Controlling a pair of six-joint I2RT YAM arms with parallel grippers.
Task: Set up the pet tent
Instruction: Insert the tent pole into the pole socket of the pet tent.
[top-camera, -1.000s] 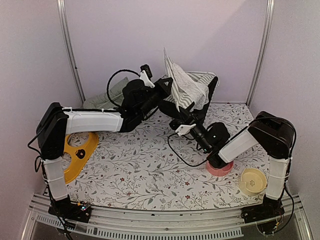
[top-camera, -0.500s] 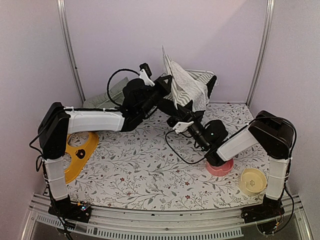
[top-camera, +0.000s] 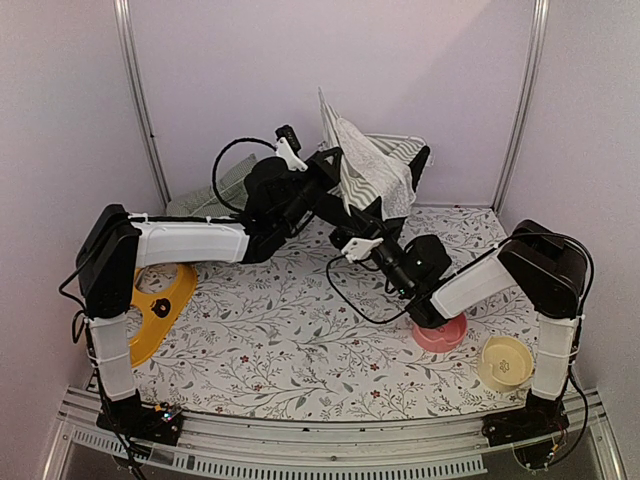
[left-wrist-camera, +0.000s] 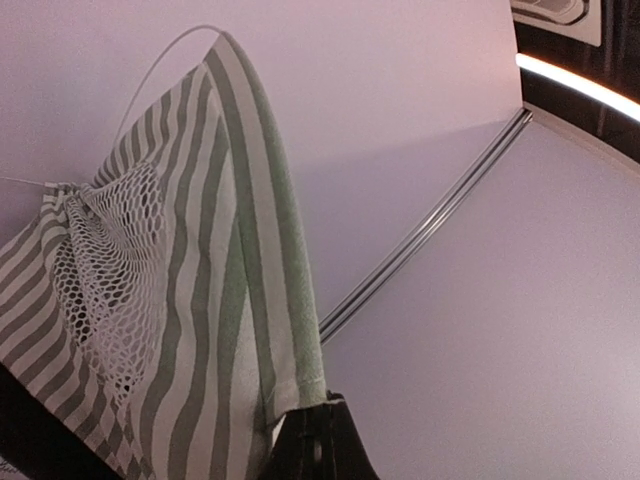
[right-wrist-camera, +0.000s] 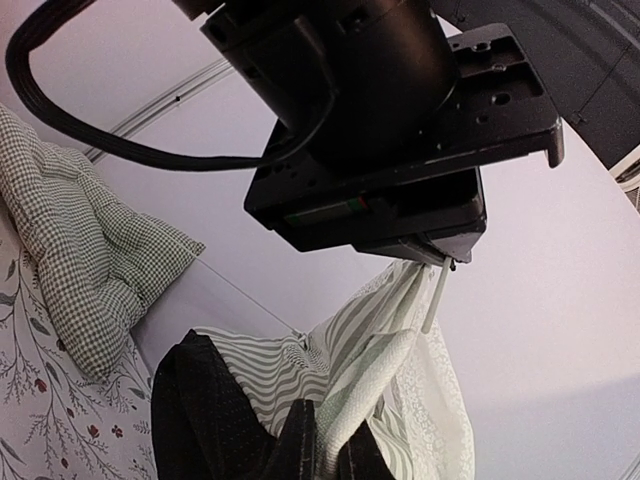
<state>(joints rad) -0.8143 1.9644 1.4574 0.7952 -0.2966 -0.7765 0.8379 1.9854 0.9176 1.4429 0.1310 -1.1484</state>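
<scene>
While the left gripper (left-wrist-camera: 314, 418) pinches the pet tent (left-wrist-camera: 205, 290), the right gripper (right-wrist-camera: 326, 438) clamps its fabric.

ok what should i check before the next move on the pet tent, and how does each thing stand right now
1. Left hand grip on the pet tent at its striped hem: ok, shut on it.
2. Right hand grip on the tent fabric: ok, shut on it.
3. Tent opened into shape: not ok, it hangs bunched between the two hands.
4. Thin pole seated along the fabric edge: cannot tell.
5. Pink bowl and yellow bowl apart from the tent: ok.
</scene>
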